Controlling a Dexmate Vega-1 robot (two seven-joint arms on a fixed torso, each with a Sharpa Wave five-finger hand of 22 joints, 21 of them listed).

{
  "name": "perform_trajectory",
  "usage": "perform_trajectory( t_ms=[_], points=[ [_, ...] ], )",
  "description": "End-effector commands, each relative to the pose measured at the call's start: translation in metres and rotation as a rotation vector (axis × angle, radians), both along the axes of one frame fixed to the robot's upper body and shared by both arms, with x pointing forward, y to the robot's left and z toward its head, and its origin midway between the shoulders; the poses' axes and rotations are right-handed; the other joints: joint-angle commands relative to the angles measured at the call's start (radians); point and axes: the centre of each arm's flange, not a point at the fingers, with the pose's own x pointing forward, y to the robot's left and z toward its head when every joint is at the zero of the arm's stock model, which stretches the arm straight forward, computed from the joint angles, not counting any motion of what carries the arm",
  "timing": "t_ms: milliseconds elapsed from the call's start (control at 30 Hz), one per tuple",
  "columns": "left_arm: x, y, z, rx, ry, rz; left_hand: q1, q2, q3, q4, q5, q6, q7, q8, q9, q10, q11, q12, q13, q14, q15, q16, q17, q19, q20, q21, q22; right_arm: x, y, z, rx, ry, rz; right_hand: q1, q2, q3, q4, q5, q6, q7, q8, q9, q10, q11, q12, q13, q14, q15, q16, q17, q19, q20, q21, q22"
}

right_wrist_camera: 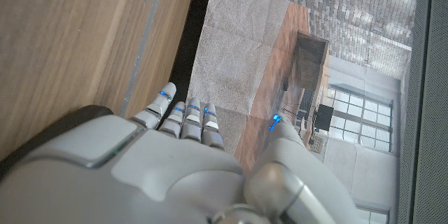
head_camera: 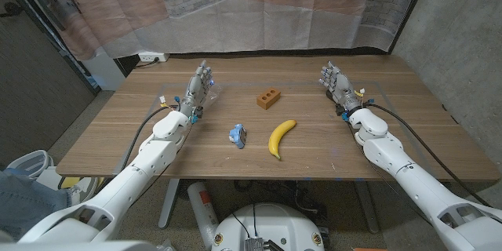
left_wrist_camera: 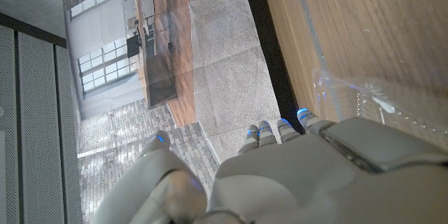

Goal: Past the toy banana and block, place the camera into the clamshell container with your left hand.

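Observation:
A small blue toy camera (head_camera: pixel 238 135) lies on the wooden table (head_camera: pixel 314 165), just left of the yellow toy banana (head_camera: pixel 281 137). The brown block (head_camera: pixel 268 98) with holes sits behind them. A clear clamshell container (head_camera: pixel 210 92) (left_wrist_camera: pixel 371 101) is faintly visible at the far left, partly hidden by my left hand (head_camera: pixel 196 90) (left_wrist_camera: pixel 294 175), which stands over it with fingers stretched out and nothing held. At the far right my right hand (head_camera: pixel 337 85) (right_wrist_camera: pixel 161 168) stands with fingers extended and holds nothing. Both hands are well behind the camera.
The table's far edge (head_camera: pixel 259 55) lies just beyond both hands, with a backdrop printed with a room scene behind it. A concrete wall (head_camera: pixel 463 39) stands at the right. A white power strip (head_camera: pixel 151 57) lies on the table at the far left corner.

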Motion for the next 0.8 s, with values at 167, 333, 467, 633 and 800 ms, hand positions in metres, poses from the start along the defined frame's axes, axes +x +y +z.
perform_trajectory(
  t_ms=[167, 333, 467, 633, 800],
  points=[
    [-0.0004, 0.0087, -0.0005, -0.096, -0.011, 0.012, 0.011, 0.003, 0.005, -0.002, 0.009, -0.002, 0.006, 0.005, 0.004, -0.005, 0.001, 0.007, 0.004, -0.006, 0.004, 0.008, 0.004, -0.008, -0.030, 0.005, 0.003, -0.0003, 0.0003, -0.0097, -0.055, 0.037, -0.012, 0.012, 0.000, 0.008, -0.002, 0.004, 0.012, -0.004, 0.006, 0.003, 0.009, -0.004, 0.006, 0.002, 0.011, 0.000, 0.007, 0.005, 0.013, -0.049, 0.002, 0.003],
    [-0.0003, 0.0096, 0.0012, -0.088, -0.014, 0.017, 0.013, 0.006, 0.004, -0.003, 0.011, 0.003, 0.009, 0.005, 0.004, 0.000, 0.004, 0.008, 0.005, -0.003, 0.009, 0.008, 0.004, -0.006, -0.027, 0.005, 0.004, 0.0001, -0.0020, -0.0098, -0.057, 0.037, -0.017, 0.012, 0.001, 0.008, -0.002, 0.003, 0.012, -0.005, 0.005, 0.003, 0.010, -0.004, 0.006, 0.002, 0.012, 0.000, 0.007, 0.005, 0.014, -0.049, 0.000, 0.003],
    [-0.0014, 0.0114, 0.0044, -0.084, -0.015, 0.023, 0.015, 0.008, 0.004, -0.004, 0.012, 0.006, 0.011, 0.006, 0.004, 0.003, 0.005, 0.008, 0.005, -0.001, 0.010, 0.009, 0.004, -0.007, -0.022, 0.004, 0.004, 0.0004, -0.0036, -0.0085, -0.050, 0.034, -0.018, 0.012, 0.001, 0.008, -0.002, 0.002, 0.012, -0.006, 0.005, 0.003, 0.009, -0.004, 0.006, 0.002, 0.012, 0.000, 0.007, 0.006, 0.014, -0.048, -0.002, 0.003],
    [-0.0038, 0.0121, 0.0063, -0.080, -0.017, 0.030, 0.017, 0.010, 0.004, -0.004, 0.014, 0.008, 0.010, 0.005, 0.004, 0.004, 0.004, 0.008, 0.005, 0.003, 0.012, 0.009, 0.004, -0.006, -0.020, 0.003, 0.004, 0.0020, -0.0042, -0.0089, -0.049, 0.036, -0.021, 0.012, 0.002, 0.008, -0.003, 0.001, 0.012, -0.005, 0.005, 0.003, 0.008, -0.004, 0.005, 0.003, 0.011, 0.000, 0.006, 0.006, 0.014, -0.047, -0.005, 0.003],
    [-0.0070, 0.0134, 0.0067, -0.069, -0.016, 0.040, 0.021, 0.014, 0.004, -0.006, 0.015, 0.010, 0.010, 0.005, 0.005, 0.007, 0.003, 0.009, 0.005, 0.006, 0.011, 0.010, 0.004, -0.006, -0.016, 0.003, 0.004, 0.0034, -0.0021, -0.0103, -0.047, 0.037, -0.018, 0.012, 0.003, 0.007, -0.003, 0.000, 0.013, -0.005, 0.005, 0.003, 0.008, -0.005, 0.005, 0.003, 0.011, 0.001, 0.006, 0.006, 0.014, -0.046, -0.007, 0.003]
  ],
)
